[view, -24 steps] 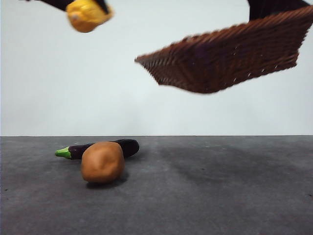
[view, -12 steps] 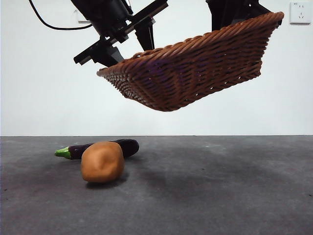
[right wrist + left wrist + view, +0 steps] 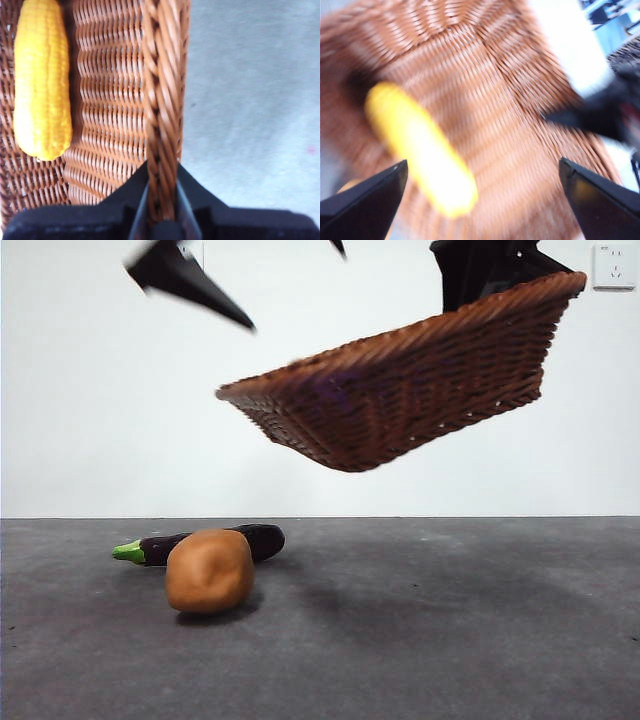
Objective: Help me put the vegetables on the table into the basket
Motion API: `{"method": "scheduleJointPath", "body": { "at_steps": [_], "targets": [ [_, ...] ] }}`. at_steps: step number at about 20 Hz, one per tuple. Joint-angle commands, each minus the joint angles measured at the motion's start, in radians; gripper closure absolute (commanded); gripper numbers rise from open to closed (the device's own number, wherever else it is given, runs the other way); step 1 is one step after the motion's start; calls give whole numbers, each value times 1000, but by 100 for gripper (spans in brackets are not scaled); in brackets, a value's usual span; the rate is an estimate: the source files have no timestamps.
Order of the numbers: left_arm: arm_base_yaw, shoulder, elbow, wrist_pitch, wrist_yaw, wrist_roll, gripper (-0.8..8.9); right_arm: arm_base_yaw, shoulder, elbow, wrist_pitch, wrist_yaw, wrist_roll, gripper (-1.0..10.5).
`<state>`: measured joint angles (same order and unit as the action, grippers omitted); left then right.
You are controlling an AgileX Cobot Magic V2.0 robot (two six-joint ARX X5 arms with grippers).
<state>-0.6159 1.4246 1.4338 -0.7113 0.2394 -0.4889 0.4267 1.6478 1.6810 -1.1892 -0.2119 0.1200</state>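
Observation:
The woven wicker basket (image 3: 400, 390) hangs tilted above the table (image 3: 420, 640), with my right gripper (image 3: 161, 192) shut on its braided rim (image 3: 161, 100). The yellow corn (image 3: 42, 80) lies inside the basket, also seen blurred in the left wrist view as corn (image 3: 415, 145). My left gripper (image 3: 482, 165) hovers over the basket, open and holding nothing; its black fingers (image 3: 190, 278) show at the top left of the front view. On the table below lie the brown potato (image 3: 209, 570) and, just behind it, the purple eggplant (image 3: 255, 538).
A white wall backs the table, with a socket (image 3: 612, 265) at the top right. The right gripper's dark body (image 3: 490, 270) rises from the basket's high end.
The left gripper carried the corn over the basket, let it go inside and has pulled up and away, open. The basket shifted left and lower. Potato and eggplant stayed put.

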Motion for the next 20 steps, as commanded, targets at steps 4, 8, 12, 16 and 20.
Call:
{"method": "scheduleJointPath", "body": {
  "at_steps": [4, 8, 12, 16, 20],
  "targets": [
    [-73, -178, -3, -307, -178, 168, 311, -49, 6, 1, -18, -4, -36, 963],
    [-49, -130, -4, -447, -292, 176, 311, -111, 6, 1, -42, -6, -49, 963],
    [-30, 31, -4, -438, -261, 172, 311, -201, 6, 1, -73, -8, -75, 963],
    [-37, 228, -4, -391, -239, 183, 311, -294, 6, 1, -92, -9, -102, 963],
    [-35, 392, -4, -309, -234, 170, 311, -373, 6, 1, -100, -42, -131, 963]
  ]
}}
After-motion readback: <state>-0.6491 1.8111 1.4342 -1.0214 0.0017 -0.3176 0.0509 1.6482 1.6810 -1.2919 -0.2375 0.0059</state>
